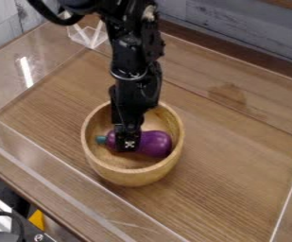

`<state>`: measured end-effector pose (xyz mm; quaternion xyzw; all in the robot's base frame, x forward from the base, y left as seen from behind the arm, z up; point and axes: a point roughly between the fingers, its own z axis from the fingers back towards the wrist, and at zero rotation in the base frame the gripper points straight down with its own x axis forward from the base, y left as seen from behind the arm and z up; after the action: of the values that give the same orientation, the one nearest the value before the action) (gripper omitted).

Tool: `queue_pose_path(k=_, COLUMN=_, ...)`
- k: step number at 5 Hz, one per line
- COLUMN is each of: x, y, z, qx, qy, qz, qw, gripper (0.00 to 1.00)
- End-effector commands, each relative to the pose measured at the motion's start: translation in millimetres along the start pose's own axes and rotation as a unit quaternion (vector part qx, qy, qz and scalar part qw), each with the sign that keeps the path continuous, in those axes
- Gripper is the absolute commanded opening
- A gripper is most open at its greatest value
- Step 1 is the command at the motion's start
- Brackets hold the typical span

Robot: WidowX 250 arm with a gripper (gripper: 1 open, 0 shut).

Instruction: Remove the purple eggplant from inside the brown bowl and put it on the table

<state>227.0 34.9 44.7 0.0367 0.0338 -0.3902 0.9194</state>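
Note:
The purple eggplant [148, 144] lies on its side inside the brown bowl [133, 171], its teal stem cap pointing left. The bowl rests on the wood-grain table [236, 113] near the front middle. My black gripper [127, 133] hangs straight down into the bowl, open, with its fingertips at the eggplant's left half, right at or just above its top. The fingers hide part of the eggplant and the bowl's back wall. I cannot tell whether the tips touch the fruit.
Clear acrylic walls [60, 203] edge the tabletop on the front, left and right. A clear acrylic stand [88, 33] sits at the back left behind the arm. Bare wood spreads to the right and left of the bowl.

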Motion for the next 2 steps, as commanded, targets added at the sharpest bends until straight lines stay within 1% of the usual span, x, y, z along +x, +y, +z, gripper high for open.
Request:
queue_pose_path(k=1, x=2.4, y=5.3, z=1.8, qx=0.019, qy=-0.014, qz=0.003, qw=0.9997, gripper=1.0)
queue_pose_path(k=2, x=3.6, y=4.4, z=0.5, qx=0.027, qy=-0.02, qz=0.003, qw=0.9994, gripper=1.0)
